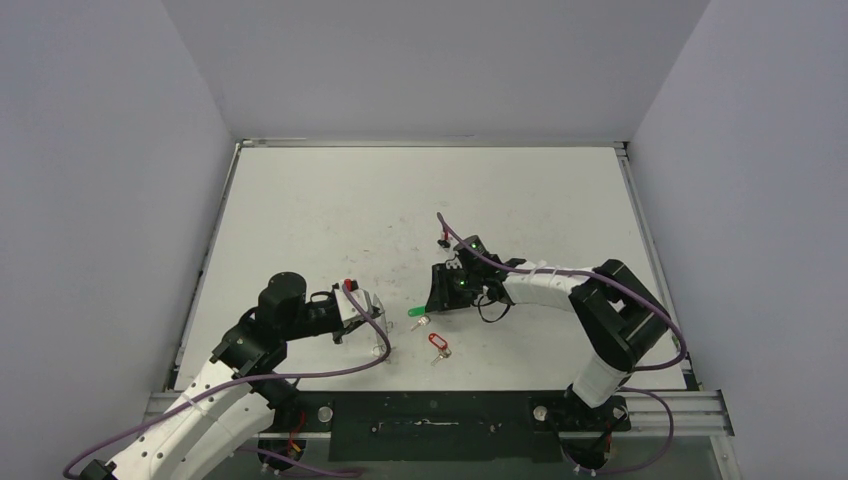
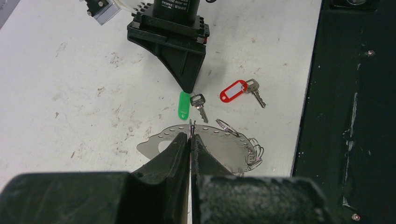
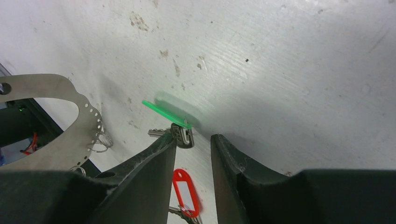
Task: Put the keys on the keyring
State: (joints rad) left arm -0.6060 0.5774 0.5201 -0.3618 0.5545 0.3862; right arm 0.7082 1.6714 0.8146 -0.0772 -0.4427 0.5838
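Note:
The green-tagged key [image 1: 415,313] lies on the white table, also in the left wrist view [image 2: 198,103] and the right wrist view [image 3: 181,135]. My right gripper [image 1: 433,303] is open and low over it [image 3: 194,140], one fingertip at the key's head; the green tag [image 3: 164,112] shows edge-on. The red-tagged key [image 1: 437,343] lies apart nearer the arms [image 2: 233,91] [image 3: 186,186]. My left gripper [image 1: 360,312] is shut [image 2: 191,136] on a thin wire keyring [image 2: 191,126] at the rim of a perforated silver plate [image 2: 219,144].
The silver plate [image 3: 70,135] carries several small split rings [image 2: 252,154] along its edge. A black base strip [image 2: 355,112] runs along the table's near edge. Grey walls enclose the table on three sides.

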